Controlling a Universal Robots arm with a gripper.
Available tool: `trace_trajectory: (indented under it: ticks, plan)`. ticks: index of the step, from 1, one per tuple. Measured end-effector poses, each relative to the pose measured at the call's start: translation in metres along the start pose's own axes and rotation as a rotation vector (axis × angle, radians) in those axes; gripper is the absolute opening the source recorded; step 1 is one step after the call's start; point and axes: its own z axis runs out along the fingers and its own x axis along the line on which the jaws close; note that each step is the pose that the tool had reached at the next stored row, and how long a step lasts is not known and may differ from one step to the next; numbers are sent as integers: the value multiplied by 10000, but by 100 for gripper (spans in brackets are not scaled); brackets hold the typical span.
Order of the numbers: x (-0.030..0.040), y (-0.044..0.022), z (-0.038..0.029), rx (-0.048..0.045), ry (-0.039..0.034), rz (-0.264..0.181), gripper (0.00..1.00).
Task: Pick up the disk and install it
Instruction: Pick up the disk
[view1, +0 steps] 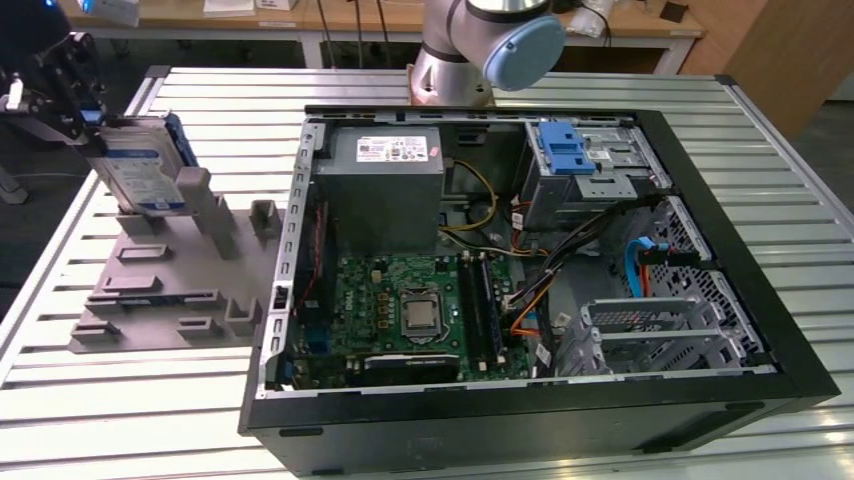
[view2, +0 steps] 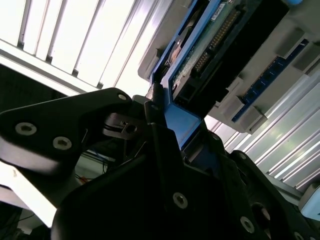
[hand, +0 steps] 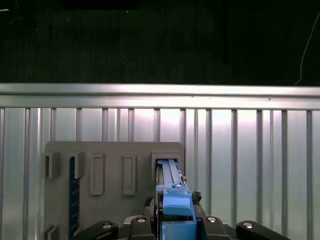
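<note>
The disk (view1: 136, 170), a silver drive with a blue-and-white label in a blue carrier, stands on edge over the grey fixture plate (view1: 174, 295) at the exterior view's left. Its lower end is by the plate's upright posts; I cannot tell whether it still sits in the slot. My black gripper (view1: 88, 122) is at its upper end, shut on the blue end tab. In both wrist views the blue tab of the disk (hand: 175, 202) (view2: 182, 122) lies between the dark fingers of the gripper (hand: 176, 225) (view2: 167, 135).
An open computer case (view1: 694, 200) lies to the exterior view's right of the plate. It holds a motherboard (view1: 414, 310), a grey power supply (view1: 387, 175) and a blue-latched drive cage (view1: 571, 152). The arm's base (view1: 474, 55) stands behind the case. The table is slatted metal (hand: 250, 150).
</note>
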Motion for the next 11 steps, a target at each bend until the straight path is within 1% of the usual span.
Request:
trace_trajectory:
  ticks: [6,11]
  plan:
    - [-2,1,-91,0,0,0,36]
    - [-2,1,-97,1,0,0,36]
